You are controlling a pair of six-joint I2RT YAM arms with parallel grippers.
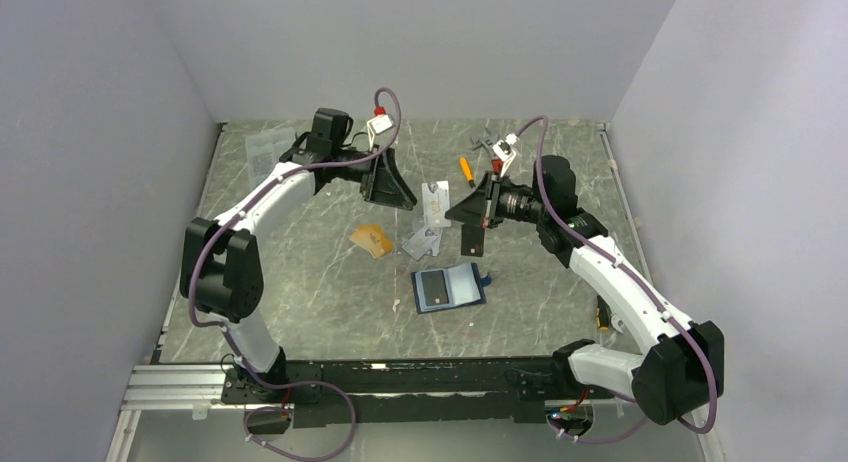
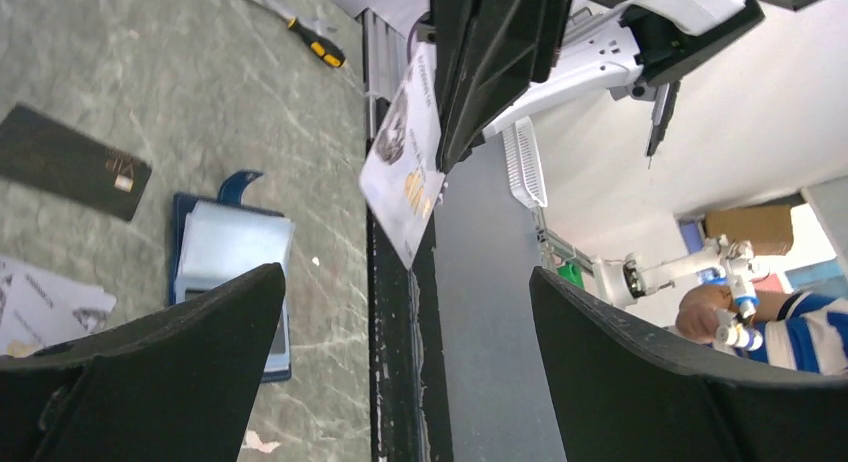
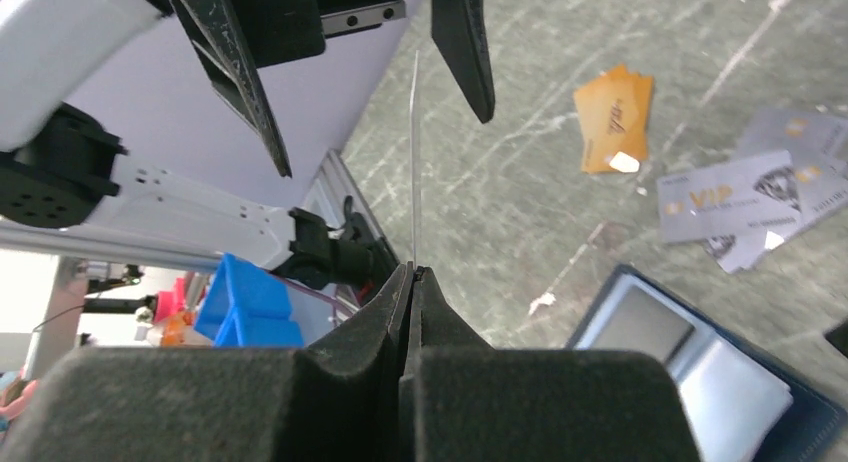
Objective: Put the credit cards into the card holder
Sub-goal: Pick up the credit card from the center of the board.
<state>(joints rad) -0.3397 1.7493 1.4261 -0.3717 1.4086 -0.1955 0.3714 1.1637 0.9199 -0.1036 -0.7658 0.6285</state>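
My right gripper (image 1: 455, 210) (image 3: 412, 270) is shut on the edge of a silvery-white credit card (image 1: 436, 200) (image 2: 405, 172) (image 3: 415, 152), held upright above the table. My left gripper (image 1: 398, 194) (image 2: 400, 282) is open, its two fingers spread on either side of that card without touching it. The card holder (image 1: 449, 287) (image 2: 235, 252) (image 3: 690, 372) lies open flat near the table's middle. On the table lie orange-gold cards (image 1: 372, 240) (image 3: 612, 117), silvery cards (image 1: 422, 244) (image 3: 740, 192) and a black card (image 1: 472, 240) (image 2: 70, 162).
An orange-handled screwdriver (image 1: 466, 170) (image 2: 318, 44) lies behind the grippers. A clear box (image 1: 265, 147) sits at the back left. A yellow-and-black tool (image 1: 601, 317) lies by the right arm. White walls close in three sides.
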